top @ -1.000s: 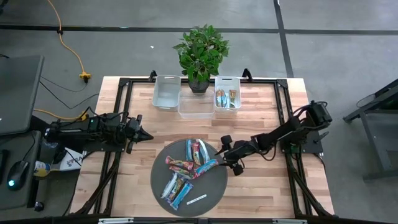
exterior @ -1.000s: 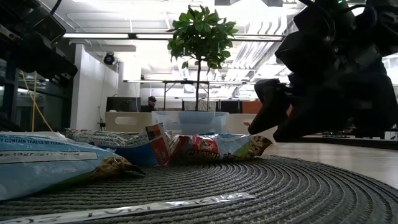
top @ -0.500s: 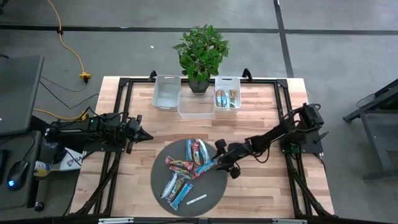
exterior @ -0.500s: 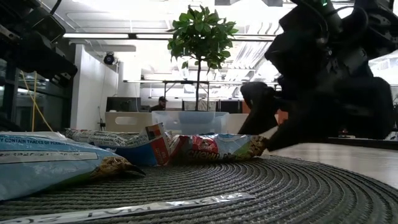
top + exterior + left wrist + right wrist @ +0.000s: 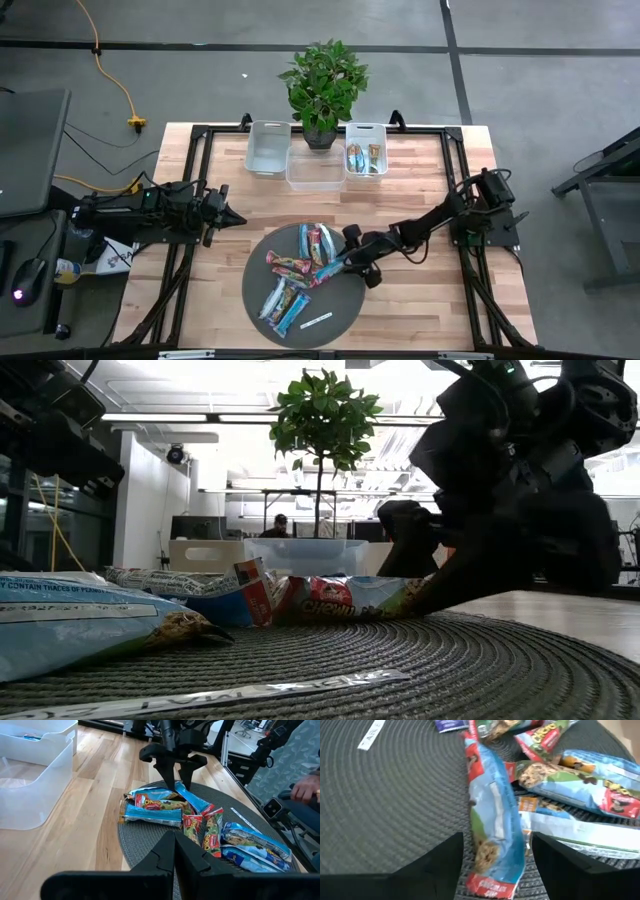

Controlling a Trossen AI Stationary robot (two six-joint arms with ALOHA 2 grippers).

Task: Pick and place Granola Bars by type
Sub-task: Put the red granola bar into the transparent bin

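Observation:
Several granola bars in light blue, red and tan wrappers lie heaped on a round dark woven mat. One light-blue bar points out toward the table's right. My right gripper is open and low over the mat. Its fingers stand on either side of that bar's outer end, with a gap on each side. The left wrist view shows this gripper pointing down at the pile. My left gripper is shut and waits over the table's left part.
At the far edge stand a white bin, a clear bin and a white bin holding bars, behind them a potted plant. A white strip label lies on the mat's near part. Bare wood lies right of the mat.
My right gripper has moved toward the table's left and down, from beside the mat's right rim to the light-blue bar's outer end. Its fingers now straddle that end. The bars have stayed put.

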